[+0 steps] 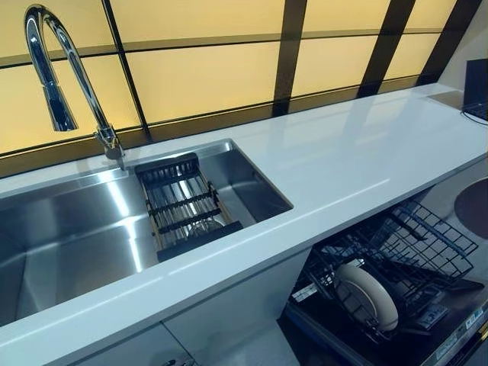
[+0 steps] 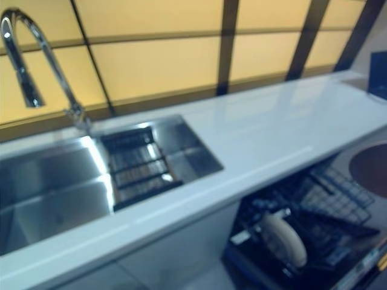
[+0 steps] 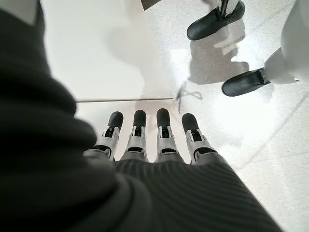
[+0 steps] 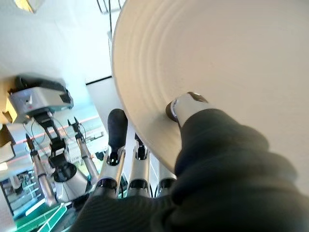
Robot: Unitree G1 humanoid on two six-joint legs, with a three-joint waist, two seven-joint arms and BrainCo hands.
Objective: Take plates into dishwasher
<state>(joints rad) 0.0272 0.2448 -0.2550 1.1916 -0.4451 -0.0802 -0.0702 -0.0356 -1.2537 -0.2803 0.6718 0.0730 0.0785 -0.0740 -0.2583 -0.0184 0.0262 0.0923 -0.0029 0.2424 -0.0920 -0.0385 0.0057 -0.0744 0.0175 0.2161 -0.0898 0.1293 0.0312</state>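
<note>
Below the long white countertop [image 1: 358, 164], at the lower right of the head views, the open dishwasher's black wire rack [image 1: 415, 252] is pulled out, with one cream round plate [image 1: 367, 295] standing on edge between its tines. Set into the countertop toward the left is a stainless-steel sink [image 1: 69, 244]; a black slatted drain rack [image 1: 183, 204] rests across the basin, and a curved chrome faucet [image 1: 57, 69] rises behind it. Amber wall panels divided by dark strips [image 1: 290, 53] run along the back.

Of the hands, only the left fingertips just appear in the head views, at the bottom edge of the left eye view. In the right wrist view, the right hand [image 4: 145, 166] holds a second cream round plate [image 4: 212, 63]: its thumb [image 4: 186, 107] presses on the plate's broad face while the fingers [image 4: 116, 133] extend behind the rim, pinching the plate between them. In the left wrist view, the left hand [image 3: 154, 145] holds nothing, its fingers straight and side by side above the pale speckled floor [image 3: 270, 145].
</note>
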